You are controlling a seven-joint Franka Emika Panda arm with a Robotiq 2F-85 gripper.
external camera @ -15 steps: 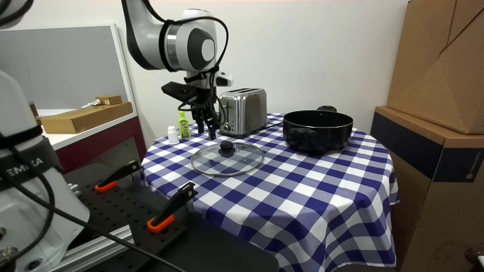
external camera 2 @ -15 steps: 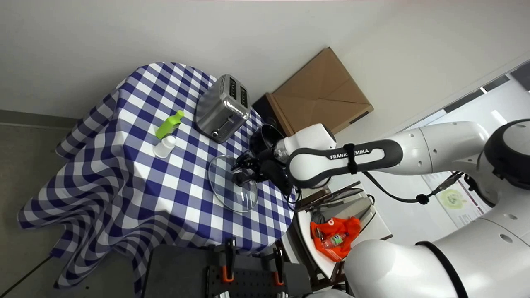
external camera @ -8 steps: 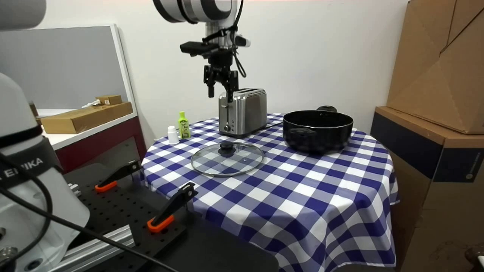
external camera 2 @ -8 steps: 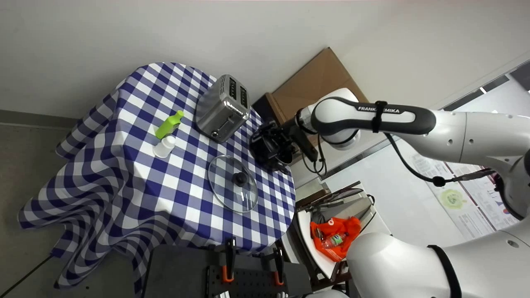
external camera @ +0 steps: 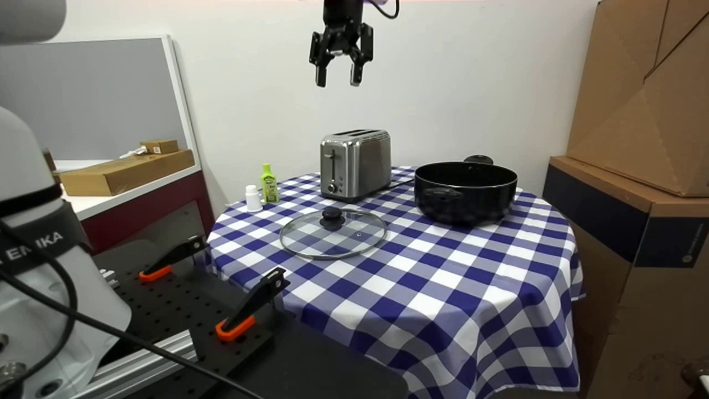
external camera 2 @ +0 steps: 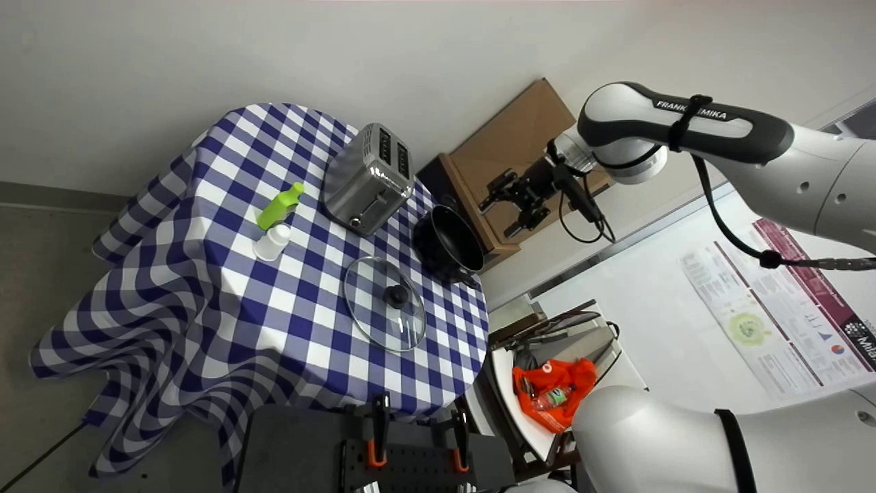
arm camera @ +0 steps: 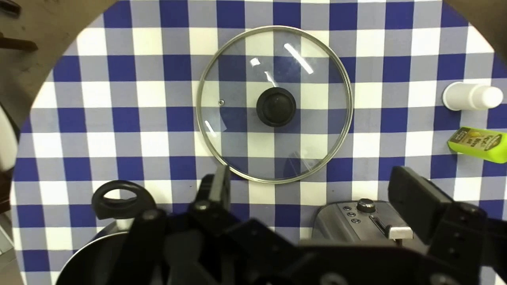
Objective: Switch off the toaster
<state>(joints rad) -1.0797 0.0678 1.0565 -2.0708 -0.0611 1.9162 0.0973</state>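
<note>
The silver toaster (external camera: 361,169) stands upright at the back of the table; it also shows in an exterior view (external camera 2: 356,188) and partly in the wrist view (arm camera: 336,221). Its front panel bears a round knob (arm camera: 366,205), several small buttons (arm camera: 351,214) and a lever (arm camera: 399,232). The lever (external camera: 329,157) is near the top of its slot. My gripper (external camera: 338,83) is open and empty, high above the table and well above the toaster, touching nothing. It also shows in an exterior view (external camera 2: 497,219) and the wrist view (arm camera: 309,178), where its body hides part of the toaster.
A glass lid (arm camera: 275,150) with a black knob lies on the checkered cloth (external camera: 421,310). A black pot (external camera: 465,199) stands beside the toaster. A white bottle (external camera: 253,198) and a green bottle (external camera: 270,185) stand across from it. Cardboard boxes (external camera: 637,100) are beside the table.
My gripper has risen from low over the lid, near the toaster's front, to high above the table. It has also turned somewhat. The toaster, lid, pot and bottles have not moved.
</note>
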